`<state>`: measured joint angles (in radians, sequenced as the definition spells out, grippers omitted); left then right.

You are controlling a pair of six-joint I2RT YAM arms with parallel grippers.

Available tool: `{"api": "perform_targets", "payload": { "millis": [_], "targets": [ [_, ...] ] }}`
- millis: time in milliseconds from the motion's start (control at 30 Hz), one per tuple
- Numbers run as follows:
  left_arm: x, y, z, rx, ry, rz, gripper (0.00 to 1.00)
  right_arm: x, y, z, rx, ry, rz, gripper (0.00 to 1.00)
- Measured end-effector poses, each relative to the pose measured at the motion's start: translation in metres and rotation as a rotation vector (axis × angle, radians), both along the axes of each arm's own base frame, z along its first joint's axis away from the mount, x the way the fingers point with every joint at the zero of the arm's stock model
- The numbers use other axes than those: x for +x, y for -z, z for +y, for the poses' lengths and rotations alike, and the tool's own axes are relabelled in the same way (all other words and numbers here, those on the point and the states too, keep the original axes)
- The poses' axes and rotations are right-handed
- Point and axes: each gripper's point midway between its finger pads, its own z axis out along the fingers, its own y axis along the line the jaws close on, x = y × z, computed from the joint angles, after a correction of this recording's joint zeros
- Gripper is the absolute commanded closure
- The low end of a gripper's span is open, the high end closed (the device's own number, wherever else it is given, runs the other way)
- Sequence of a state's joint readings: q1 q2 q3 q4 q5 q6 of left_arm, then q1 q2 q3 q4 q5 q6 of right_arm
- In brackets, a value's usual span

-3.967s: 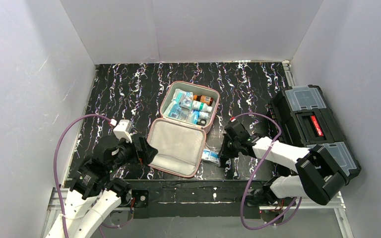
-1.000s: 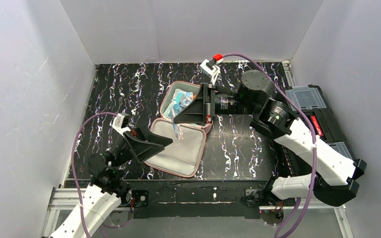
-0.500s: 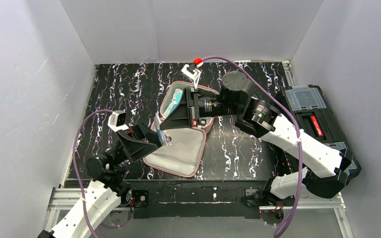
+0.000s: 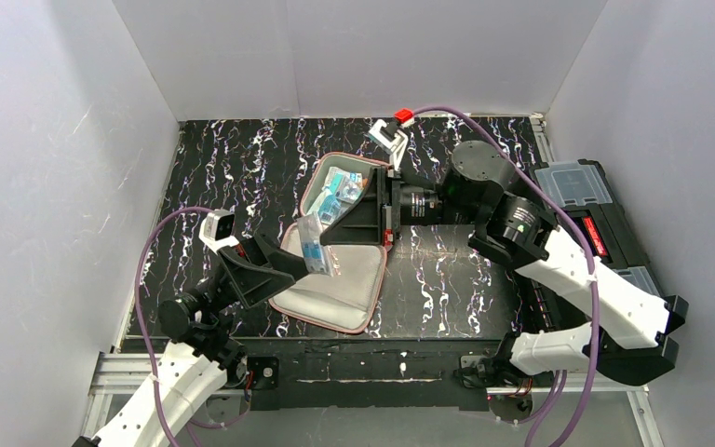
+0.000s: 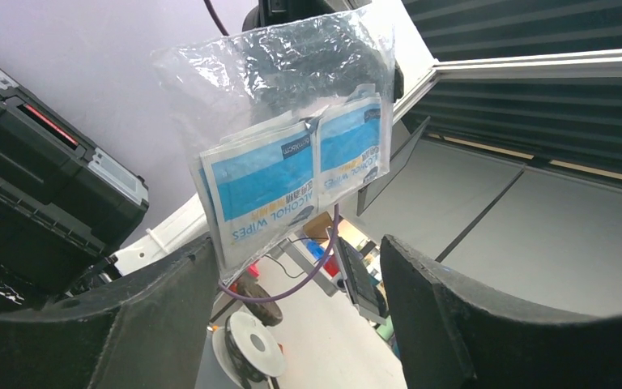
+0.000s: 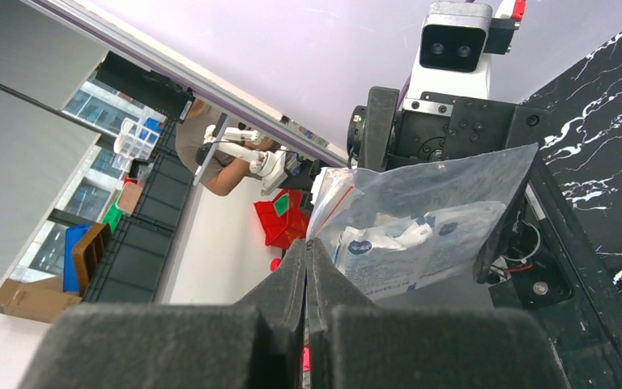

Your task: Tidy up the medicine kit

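black marbled table [image 4: 242, 158], white walls on three sides. right arm [image 4: 559, 270] rises from its base at the near right, elbow high, forearm bent back left, wrist about level and pointing left over the case. left arm [image 4: 177, 372] comes up from the near left corner, wrist tipped up and aimed right, toward the other arm. black toolbox [image 4: 577, 219] sits at the right table edge, partly under the right arm.

medicine kit [image 4: 344, 284] is mid table, unzipped and flat: grey-lined lid toward the near edge, tray toward the back wall with packets and small bottles [image 4: 340, 186] inside.

right gripper [image 4: 328, 233] [image 6: 307, 247]: jaws closed pad to pad, pinching the edge of a clear zip bag [image 4: 314, 244] [image 5: 291, 162] [image 6: 421, 227]. left gripper [image 4: 296, 270] [image 5: 296, 243]: jaws spread wide, bag's lower end hanging between them, right by one finger [image 5: 154, 324]; can't tell if it touches. bag is off the table, above the lid's far left corner. inside it: blue-white alcohol wipes sachets [image 5: 267, 190].
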<state>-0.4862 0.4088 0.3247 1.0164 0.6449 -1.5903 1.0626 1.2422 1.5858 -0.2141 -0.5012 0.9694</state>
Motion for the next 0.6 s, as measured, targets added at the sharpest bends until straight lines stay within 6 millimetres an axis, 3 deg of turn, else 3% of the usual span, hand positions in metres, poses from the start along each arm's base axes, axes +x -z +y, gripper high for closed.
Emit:
{"api": "perform_targets", "payload": {
  "millis": [433, 600],
  "targets": [
    [-0.002, -0.004, 0.000, 0.003, 0.004, -0.008, 0.45, 0.002, 0.036, -0.003, -0.067, 0.026, 0.032, 0.99],
    [-0.003, -0.006, 0.000, 0.008, 0.006, -0.012, 0.55, 0.002, 0.033, -0.008, -0.058, 0.039, 0.024, 0.99]
  ]
}}
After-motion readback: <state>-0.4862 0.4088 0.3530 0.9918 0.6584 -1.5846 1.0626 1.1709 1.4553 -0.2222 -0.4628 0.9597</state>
